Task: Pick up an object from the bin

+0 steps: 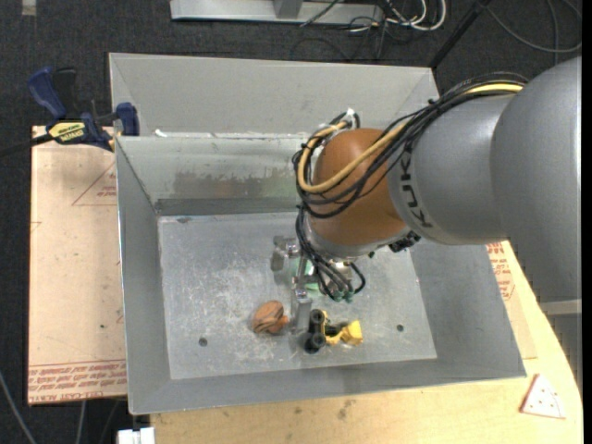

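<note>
The gripper hangs low over the front part of the bin, close to its floor and near the front wall. The orange cover of the wrist and the cables stand above it and hide part of it, so I cannot tell whether the gripper is open or closed, and nothing is visibly held in it.

Two small things lie at its sides. Just beside it, toward the view's left, is a brown rounded lump, perhaps a nut or a small ball; it has no clear long axis. On the other side, toward the view's right and a little nearer to the front wall, lies a yellow and black toy, with its long axis across the view. Its black end seems to touch the gripper or to lie under it, but this is not certain.

In my judgement the gripper tip is between the two things, so the coming move depends on a small shift to one side or the other.

On the grey arm the letters "KU" are readable.
</note>
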